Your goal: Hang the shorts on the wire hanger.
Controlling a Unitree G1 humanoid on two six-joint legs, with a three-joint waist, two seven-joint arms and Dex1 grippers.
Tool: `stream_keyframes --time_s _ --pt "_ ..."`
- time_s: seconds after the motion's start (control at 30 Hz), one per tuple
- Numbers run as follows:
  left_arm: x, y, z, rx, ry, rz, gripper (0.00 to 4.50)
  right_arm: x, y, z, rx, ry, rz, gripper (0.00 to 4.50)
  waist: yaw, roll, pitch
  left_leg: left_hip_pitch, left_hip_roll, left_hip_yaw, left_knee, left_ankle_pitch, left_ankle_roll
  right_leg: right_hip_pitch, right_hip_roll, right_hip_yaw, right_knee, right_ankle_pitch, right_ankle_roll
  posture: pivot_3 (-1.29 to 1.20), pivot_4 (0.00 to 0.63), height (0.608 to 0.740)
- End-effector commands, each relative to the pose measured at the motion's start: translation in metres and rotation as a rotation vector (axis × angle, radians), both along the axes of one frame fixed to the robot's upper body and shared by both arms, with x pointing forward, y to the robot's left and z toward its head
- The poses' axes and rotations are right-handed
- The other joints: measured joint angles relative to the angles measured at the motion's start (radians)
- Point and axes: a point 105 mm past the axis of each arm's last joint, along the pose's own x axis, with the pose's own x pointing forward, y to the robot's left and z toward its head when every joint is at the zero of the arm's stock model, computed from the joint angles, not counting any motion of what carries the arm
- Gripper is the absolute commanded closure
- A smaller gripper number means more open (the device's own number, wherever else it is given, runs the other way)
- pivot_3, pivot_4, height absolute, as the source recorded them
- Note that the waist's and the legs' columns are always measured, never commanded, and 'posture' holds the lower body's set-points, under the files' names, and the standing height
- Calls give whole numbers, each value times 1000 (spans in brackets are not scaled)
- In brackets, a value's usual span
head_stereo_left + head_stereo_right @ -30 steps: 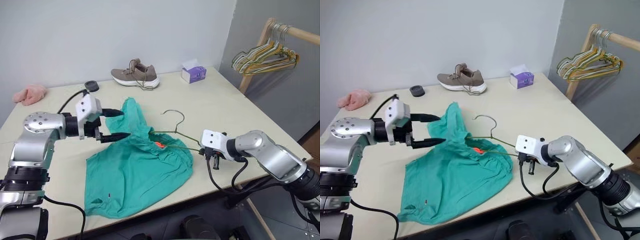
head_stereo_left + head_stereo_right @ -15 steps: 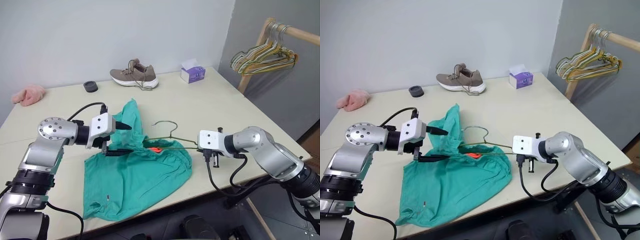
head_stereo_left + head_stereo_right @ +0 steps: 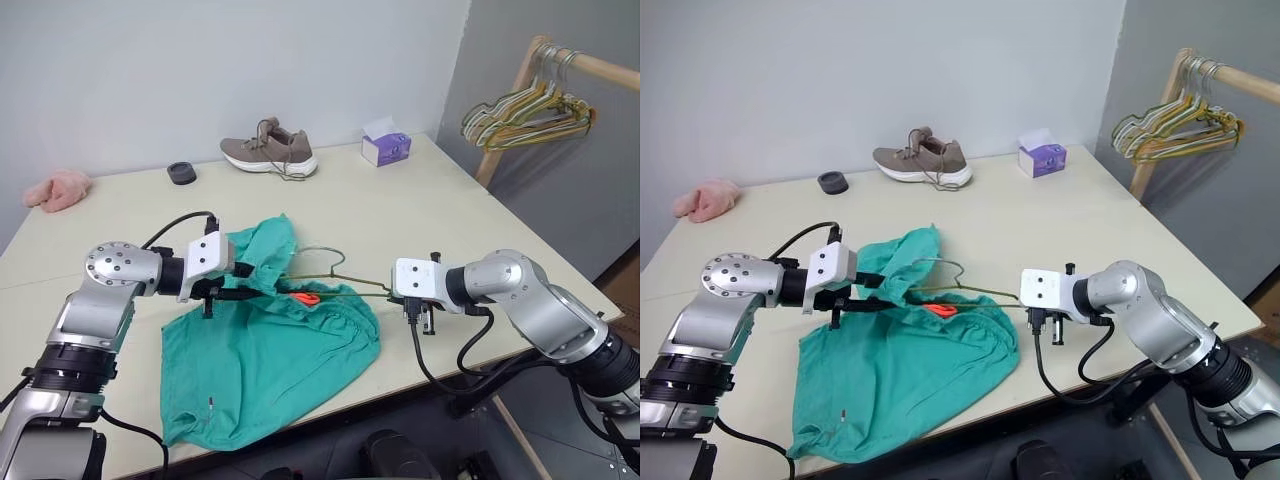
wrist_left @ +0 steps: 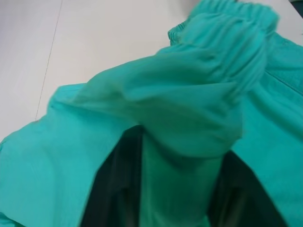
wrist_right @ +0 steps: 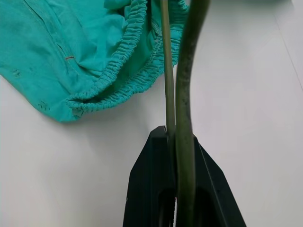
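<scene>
A: Teal shorts (image 3: 270, 345) lie on our table (image 3: 420, 215); our left gripper (image 3: 243, 291) is closing on their cloth.

B: Our right gripper (image 5: 176, 142) is clamped on the wire hanger (image 3: 335, 275) reaching into their waist opening.

Pale table (image 3: 420, 215); grey walls (image 3: 200, 60); wooden rail (image 3: 590, 68)

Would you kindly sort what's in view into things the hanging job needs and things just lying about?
In use:
- shorts
- wire hanger
- left hand
- right hand

Lying about:
- shoe
- tissue box
- pink cloth
- black disc
- hanger bunch
</scene>
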Motion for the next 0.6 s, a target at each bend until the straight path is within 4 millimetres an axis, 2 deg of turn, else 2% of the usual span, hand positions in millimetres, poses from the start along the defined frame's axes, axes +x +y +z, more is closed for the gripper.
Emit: stream_keyframes --time_s 0.03,0.07,0.23,0.33,0.6 --pt "0 -6 10 -28 -34 -14 4276 -2 7 17 22 -69 67 4500 0 0 0 0 0 0 0 0 0 0 0 0 0 0 0 -310 0 740" --pt "0 -7 10 -30 -32 -14 4454 -3 8 17 23 -68 83 4500 0 0 0 0 0 0 0 0 0 0 0 0 0 0 0 -309 0 740" --pt "-3 -7 8 -33 -19 -14 4454 -7 8 16 10 -69 156 4500 -1 0 0 0 0 0 0 0 0 0 0 0 0 0 0 -307 0 740" --pt "-5 -2 7 -28 -5 0 4500 1 -11 15 -31 -74 141 3779 0 0 0 0 0 0 0 0 0 0 0 0 0 0 0 -300 0 740" --pt "-4 11 7 -58 -3 88 4500 16 -74 12 -112 -65 -46 1060 2 0 0 0 0 0 0 0 0 1 0 -1 0 0 0 -293 0 740"
